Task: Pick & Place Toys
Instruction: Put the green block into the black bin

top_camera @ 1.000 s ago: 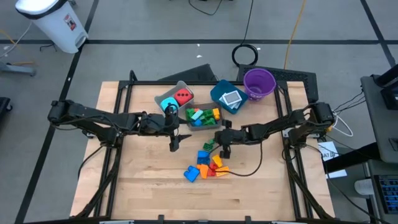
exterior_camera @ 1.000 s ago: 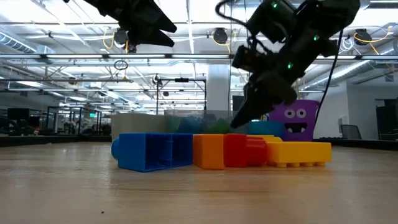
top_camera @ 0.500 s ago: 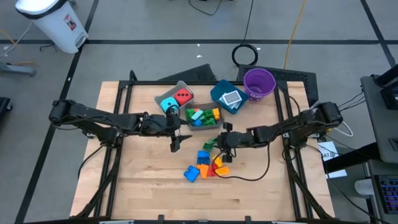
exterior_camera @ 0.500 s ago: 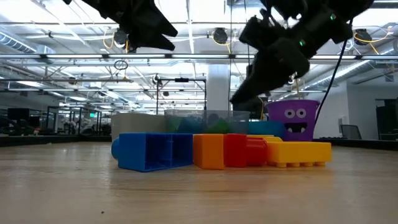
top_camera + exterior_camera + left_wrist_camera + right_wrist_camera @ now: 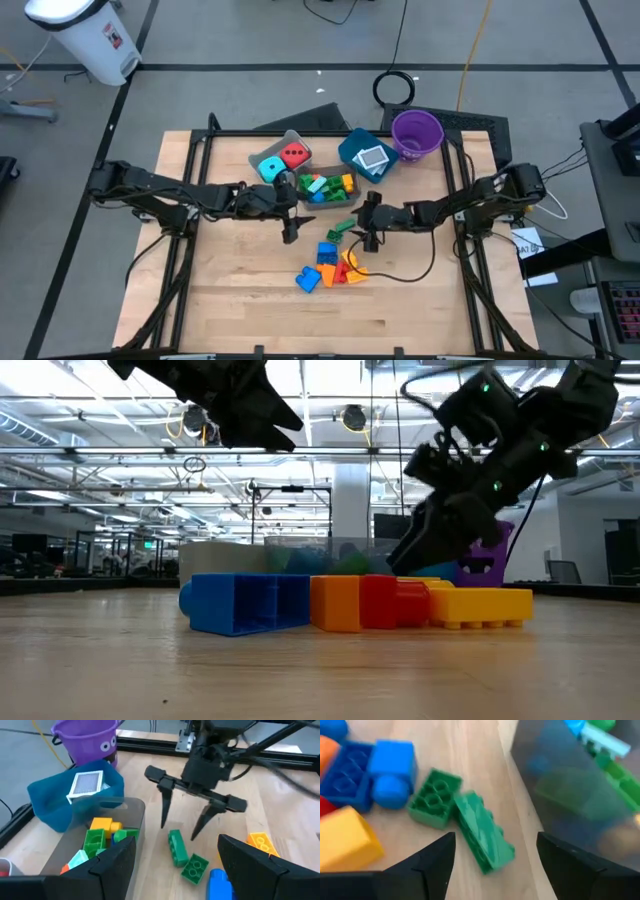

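Two green bricks lie flat on the wooden table, side by side, next to the dark bin. My right gripper hangs open just above them, fingers pointing down, touching nothing. A loose pile of blue, orange, red and yellow bricks lies nearer the table's front. My left gripper hovers open, left of the green bricks, well above the table. The dark bin holds several bricks. A cyan and a red cube sit in the grey bin, and a card lies in the teal bin.
A purple cup stands at the back right, beyond the teal bin. The three bins crowd the far middle of the table. Bare wood stretches across the near half and on the left side. A black cable loops past the brick pile.
My right gripper rose, then came back down over the green bricks, and its fingers opened. My left gripper has drifted a little toward the table's right edge, staying open and high.
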Robot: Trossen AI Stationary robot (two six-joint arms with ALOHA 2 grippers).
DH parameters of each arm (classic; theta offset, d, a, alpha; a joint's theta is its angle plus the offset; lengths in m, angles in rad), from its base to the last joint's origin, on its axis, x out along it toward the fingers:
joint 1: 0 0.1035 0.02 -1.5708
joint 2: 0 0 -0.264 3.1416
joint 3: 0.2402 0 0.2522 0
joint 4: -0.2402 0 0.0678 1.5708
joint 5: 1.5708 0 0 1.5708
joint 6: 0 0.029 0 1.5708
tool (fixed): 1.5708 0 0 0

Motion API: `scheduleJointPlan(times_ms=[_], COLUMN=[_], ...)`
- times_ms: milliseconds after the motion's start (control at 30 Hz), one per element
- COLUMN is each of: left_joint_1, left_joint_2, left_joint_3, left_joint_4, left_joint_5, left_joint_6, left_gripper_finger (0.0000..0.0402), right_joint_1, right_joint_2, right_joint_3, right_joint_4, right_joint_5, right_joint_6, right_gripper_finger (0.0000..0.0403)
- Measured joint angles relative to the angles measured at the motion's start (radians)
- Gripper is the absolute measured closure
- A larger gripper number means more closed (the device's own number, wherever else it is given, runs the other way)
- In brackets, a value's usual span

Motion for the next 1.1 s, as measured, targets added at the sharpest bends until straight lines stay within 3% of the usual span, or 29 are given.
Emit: scheduleJointPlan(times_ms=[167, 367, 733, 900, 1100], left_joint_1=[0.0, -0.001, 0.0, -0.001, -0.001], left_joint_2=[0.0, 0.0, 0.0, 0.0, 0.0], left_joint_3=[0.0, 0.0, 0.0, 0.0, 0.0], left_joint_4=[0.0, -0.001, -0.012, -0.013, -0.013], left_joint_5=[0.0, 0.002, 0.003, 0.003, 0.003], left_joint_6=[0.0, -0.002, -0.001, -0.002, -0.001], left_gripper_finger=[0.0117, 0.0117, 0.0117, 0.0117, 0.0117], right_joint_1=[-0.01, -0.029, -0.062, -0.063, -0.049], right_joint_2=[0.073, 0.149, 0.142, 0.113, -0.038], right_joint_3=[-0.007, -0.01, -0.008, -0.008, -0.008], right_joint_4=[0.09, 0.146, 0.134, 0.118, 0.12], right_joint_5=[-0.062, -0.057, -0.186, -0.19, -0.261], right_joint_6=[-0.001, -0.014, 0.035, 0.035, 0.098], right_gripper_finger=[0.016, 0.0189, 0.0301, 0.0304, 0.0285])
